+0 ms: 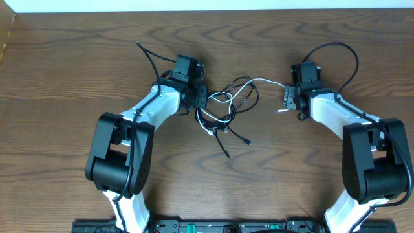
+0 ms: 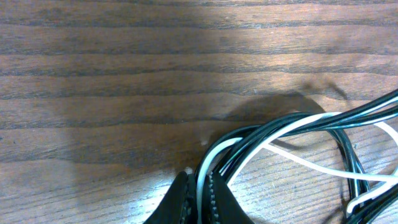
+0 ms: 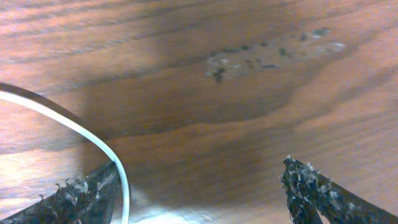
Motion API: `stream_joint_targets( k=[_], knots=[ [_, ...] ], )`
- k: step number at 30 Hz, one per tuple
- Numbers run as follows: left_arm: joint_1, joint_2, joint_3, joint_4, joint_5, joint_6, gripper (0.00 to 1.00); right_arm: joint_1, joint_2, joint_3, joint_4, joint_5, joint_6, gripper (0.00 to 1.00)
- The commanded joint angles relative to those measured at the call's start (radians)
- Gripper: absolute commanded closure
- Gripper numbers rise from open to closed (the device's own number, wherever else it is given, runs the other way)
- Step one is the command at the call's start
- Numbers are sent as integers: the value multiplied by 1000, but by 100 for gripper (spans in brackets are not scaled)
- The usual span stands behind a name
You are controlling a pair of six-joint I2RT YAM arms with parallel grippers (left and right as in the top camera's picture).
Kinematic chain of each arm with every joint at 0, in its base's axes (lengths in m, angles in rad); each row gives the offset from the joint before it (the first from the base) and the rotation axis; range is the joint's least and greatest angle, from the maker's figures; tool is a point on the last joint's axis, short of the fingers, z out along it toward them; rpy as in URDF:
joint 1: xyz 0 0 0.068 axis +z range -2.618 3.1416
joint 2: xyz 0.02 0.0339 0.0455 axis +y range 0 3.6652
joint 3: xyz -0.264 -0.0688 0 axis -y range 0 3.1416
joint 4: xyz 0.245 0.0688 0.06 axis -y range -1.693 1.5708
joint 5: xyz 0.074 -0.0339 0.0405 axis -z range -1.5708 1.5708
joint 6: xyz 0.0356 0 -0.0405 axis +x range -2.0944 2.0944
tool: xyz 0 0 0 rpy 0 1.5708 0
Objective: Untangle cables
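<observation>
Table: dark wood-grain table (image 1: 65,77), both arms resting on it.
Left arm: white and black left arm (image 1: 155,103), reaching in towards the middle.
Right arm: right arm (image 1: 336,110), mirrored, reaching in from the other side.
Cables: the cables (image 1: 226,107) lie knotted on the table between the two grippers; black cables (image 1: 223,145) trail towards the near edge, and a white cable (image 1: 262,81) arcs over to the right side.
Left gripper: left gripper (image 2: 198,183), narrow, pinching the white cable at the tangle's left edge.
Right gripper: right gripper (image 3: 200,168), jaws wide; the white cable runs just inside one finger.
</observation>
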Motion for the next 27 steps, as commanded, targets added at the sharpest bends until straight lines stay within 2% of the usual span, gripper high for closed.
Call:
stream_joint_targets(
  k=[1,24,27],
  knots=[
    [5,13,-7,-1,2,18,92,3,39,-42,-16,-108,6,18],
    [5,-92,-6,-63,24,18,91,1,39,-42,-12,-109,3,18],
    [5,-92,-6,-63,24,17,86,1,39,-42,-12,-109,3,18]
  ],
)
